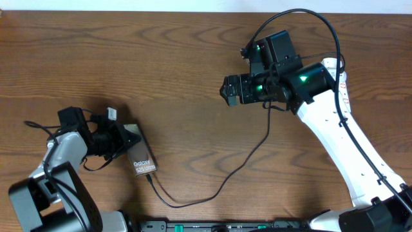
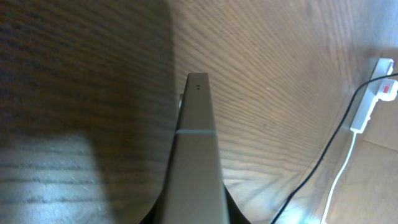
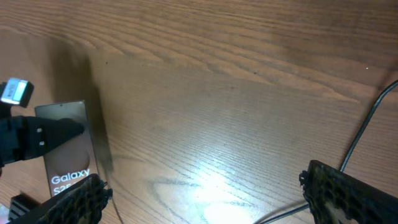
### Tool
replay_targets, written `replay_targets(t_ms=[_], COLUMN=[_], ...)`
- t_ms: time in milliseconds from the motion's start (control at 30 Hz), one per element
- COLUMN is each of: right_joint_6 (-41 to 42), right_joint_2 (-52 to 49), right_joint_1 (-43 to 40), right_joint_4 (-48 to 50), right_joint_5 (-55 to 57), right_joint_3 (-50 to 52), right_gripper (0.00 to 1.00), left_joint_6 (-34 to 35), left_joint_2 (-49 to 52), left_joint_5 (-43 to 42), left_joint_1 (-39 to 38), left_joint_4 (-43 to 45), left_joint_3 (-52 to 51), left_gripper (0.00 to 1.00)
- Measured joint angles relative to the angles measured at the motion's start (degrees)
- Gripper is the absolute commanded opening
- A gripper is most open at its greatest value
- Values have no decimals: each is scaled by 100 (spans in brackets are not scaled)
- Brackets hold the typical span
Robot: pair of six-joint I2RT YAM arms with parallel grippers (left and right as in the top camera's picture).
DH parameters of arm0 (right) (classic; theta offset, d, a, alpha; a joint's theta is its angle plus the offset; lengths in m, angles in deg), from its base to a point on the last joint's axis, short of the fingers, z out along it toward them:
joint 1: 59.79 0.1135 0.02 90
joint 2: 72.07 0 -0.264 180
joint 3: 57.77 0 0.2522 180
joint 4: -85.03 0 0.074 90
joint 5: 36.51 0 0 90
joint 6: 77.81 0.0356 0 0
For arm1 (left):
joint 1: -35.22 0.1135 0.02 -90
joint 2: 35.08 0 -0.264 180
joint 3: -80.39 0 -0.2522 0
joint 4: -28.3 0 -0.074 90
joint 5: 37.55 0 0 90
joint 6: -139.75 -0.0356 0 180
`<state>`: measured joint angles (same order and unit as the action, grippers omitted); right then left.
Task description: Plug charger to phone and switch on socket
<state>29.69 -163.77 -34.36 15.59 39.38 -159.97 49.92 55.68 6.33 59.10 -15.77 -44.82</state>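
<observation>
The phone (image 2: 198, 155) is right up close in the left wrist view. It is seen from its thin edge, with a dark finger on each side. The left tool (image 1: 123, 143) is clamped on it, at the end away from the lettering. The phone is tipped up a bit off the bench (image 1: 161, 64), near the left side. The word "Galaxy" shows on its face.

The charger (image 1: 219, 191) is a thin black line. One end touches the bottom edge of the phone. I cannot tell if it is pushed all the way in. It bends across the bench and goes up under the right arm.

The socket (image 2: 373, 93) lies well apart from the phone, white with a red switch and a white cord. I cannot tell if the switch is on.

The right tool (image 1: 226, 90) hangs over bare wood with its fingers wide apart, holding nothing. A thick black wire (image 1: 302, 13) loops over that arm.
</observation>
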Motion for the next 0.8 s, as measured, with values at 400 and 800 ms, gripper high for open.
replay_targets(t_ms=[400, 800], right_joint_6=[0, -2], right_joint_2=[0, 0], right_joint_1=[0, 136], right_joint_4=[-26, -37], right_joint_5=[4, 37], right_joint_3=[0, 0], right_gripper=[99, 99], left_joint_6=[0, 0], left_joint_2=[350, 350], left_joint_5=[70, 299], left_joint_1=[0, 0], left_joint_4=[166, 149], left_joint_3=[0, 0], left_gripper=[7, 7])
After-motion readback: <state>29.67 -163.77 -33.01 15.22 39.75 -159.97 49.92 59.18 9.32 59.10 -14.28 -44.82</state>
